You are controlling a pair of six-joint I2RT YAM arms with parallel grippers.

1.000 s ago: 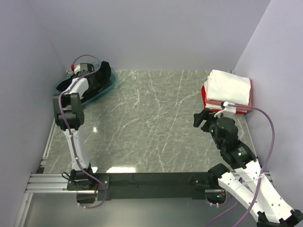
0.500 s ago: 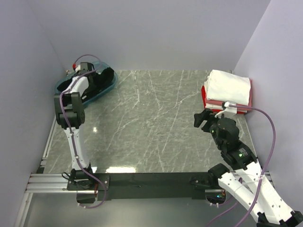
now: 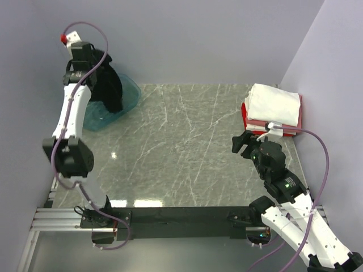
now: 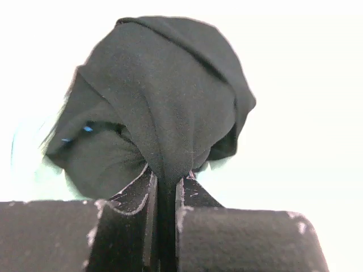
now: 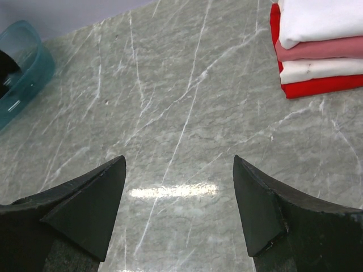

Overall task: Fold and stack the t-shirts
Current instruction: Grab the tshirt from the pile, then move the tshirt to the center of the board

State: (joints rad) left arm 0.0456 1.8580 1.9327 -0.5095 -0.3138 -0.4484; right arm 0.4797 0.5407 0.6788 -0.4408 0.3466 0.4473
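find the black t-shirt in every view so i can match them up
top external: black t-shirt far left, hanging from the left pincer over the teal tub.
left wrist: centre of frame, bunched, clamped between the pincer's fingers.
right wrist: only a dark sliver at the left edge, inside the tub; probably it.
shared landmark: the teal tub, in top external and right wrist views.

Bright, even light, seemingly from overhead; white glare patches on the table [image 3: 187,141] near its front edge. The left wrist view's background is blown white, the black shirt [image 4: 164,96] sharp against it.
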